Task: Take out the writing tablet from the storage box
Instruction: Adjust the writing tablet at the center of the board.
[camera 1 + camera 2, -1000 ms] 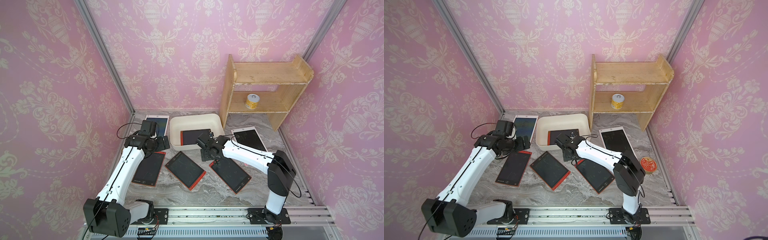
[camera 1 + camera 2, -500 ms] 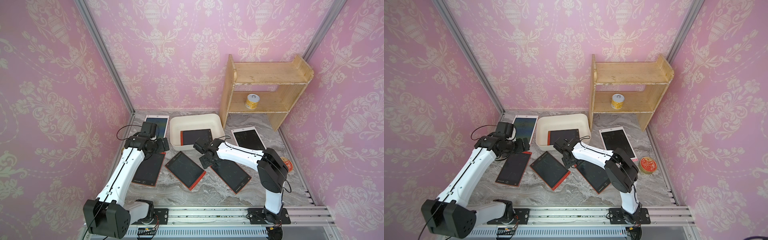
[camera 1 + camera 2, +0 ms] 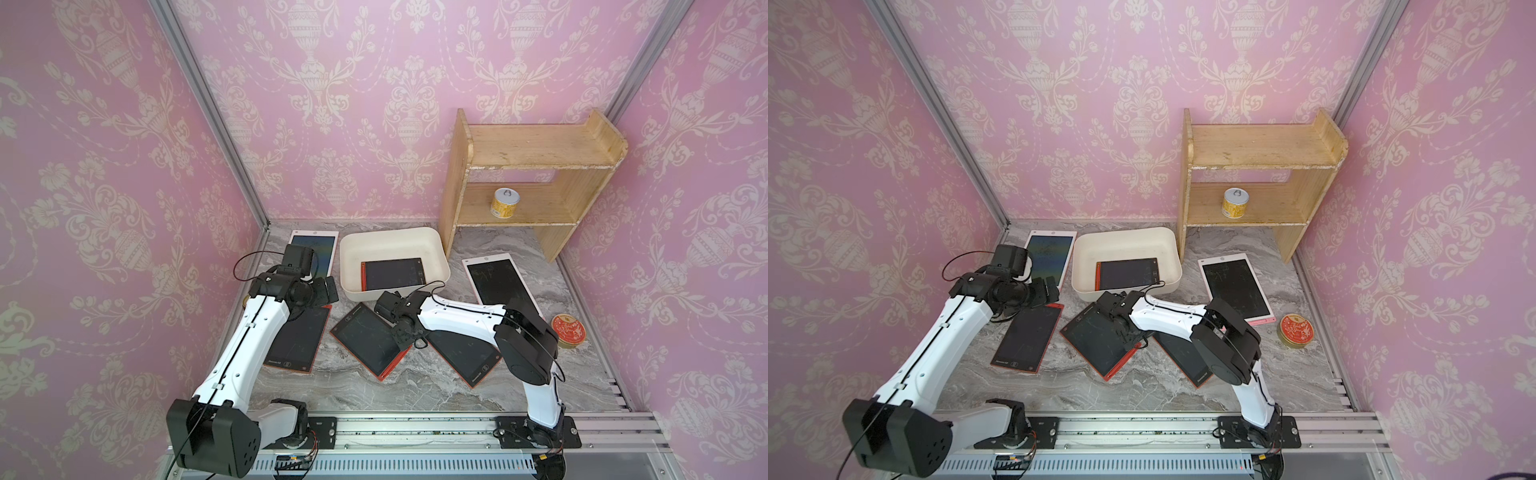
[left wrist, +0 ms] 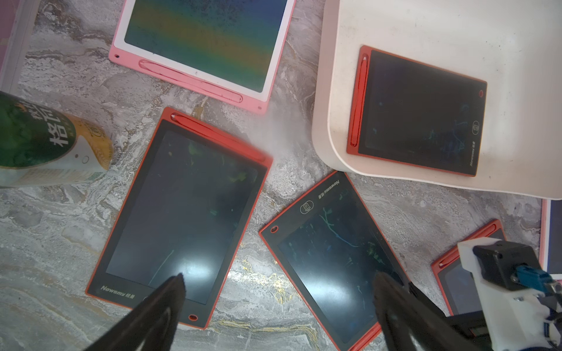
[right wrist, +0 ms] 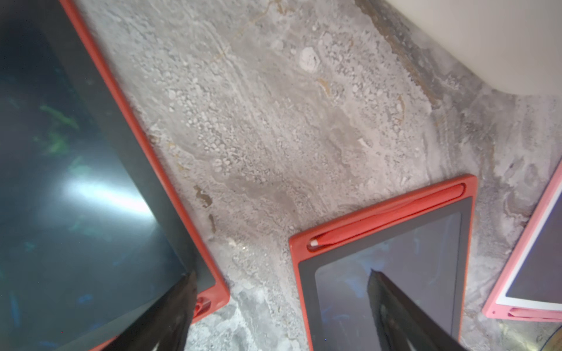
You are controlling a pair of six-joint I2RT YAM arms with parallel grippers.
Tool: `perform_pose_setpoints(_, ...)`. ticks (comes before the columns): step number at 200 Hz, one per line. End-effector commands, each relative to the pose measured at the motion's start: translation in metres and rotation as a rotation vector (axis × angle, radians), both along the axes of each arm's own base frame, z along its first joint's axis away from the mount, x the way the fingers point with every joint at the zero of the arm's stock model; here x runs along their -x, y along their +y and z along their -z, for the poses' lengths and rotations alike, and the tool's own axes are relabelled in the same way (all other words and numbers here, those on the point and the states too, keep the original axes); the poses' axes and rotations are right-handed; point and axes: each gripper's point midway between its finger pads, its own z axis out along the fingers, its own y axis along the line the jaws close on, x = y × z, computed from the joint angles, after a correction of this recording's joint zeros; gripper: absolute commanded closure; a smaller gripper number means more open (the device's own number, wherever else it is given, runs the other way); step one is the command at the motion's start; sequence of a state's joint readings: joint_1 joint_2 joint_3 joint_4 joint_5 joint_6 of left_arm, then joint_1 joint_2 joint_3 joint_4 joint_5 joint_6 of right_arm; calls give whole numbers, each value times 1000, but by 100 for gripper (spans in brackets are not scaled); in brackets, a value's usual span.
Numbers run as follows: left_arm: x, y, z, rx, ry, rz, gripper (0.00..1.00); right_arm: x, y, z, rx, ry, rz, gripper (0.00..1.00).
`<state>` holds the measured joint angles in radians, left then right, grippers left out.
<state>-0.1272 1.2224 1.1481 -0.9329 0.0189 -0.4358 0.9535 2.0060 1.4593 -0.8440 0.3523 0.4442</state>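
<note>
The storage box (image 3: 390, 245) sits far-centre on the marble table (image 3: 415, 390), just left of the wooden shelf (image 3: 536, 149). The writing tablet (image 3: 393, 273), red-framed, lies flat on the box floor, close against the near wall.

We note the left gripper (image 4: 278, 275) with jaws wide apart and nothing between them, hanging above the left red tablet (image 4: 182, 212), left of the box. The right gripper (image 5: 282, 272) is also spread wide and empty, low over bare table between two red tablets, just near of the box's near wall.

We judge the step to be the reach into the box. The right gripper is nearer. It should lift clear of the wall first, then come down on the tablet's far edge, where there is free floor. A flat thin slab gives little to pinch, so we would tip it up against the wall before closing.

Readable: "Newsmy" on the boxed tablet's frame and on two red ones outside. A green-and-yellow can (image 4: 45, 142) carries Chinese characters; we make out "格" only.
</note>
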Motion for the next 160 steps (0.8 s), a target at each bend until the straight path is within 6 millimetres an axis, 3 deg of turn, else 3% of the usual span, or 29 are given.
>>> perform_pose_setpoints(1, 2, 5, -2, -10, -7, -14, 1, -9, 0, -8, 17, -48, -3, 10)
perform_pose_setpoints(160, -3, 3, 6, -3, -1, -13, 1, -20, -7, 8, 61, -42, -30, 12)
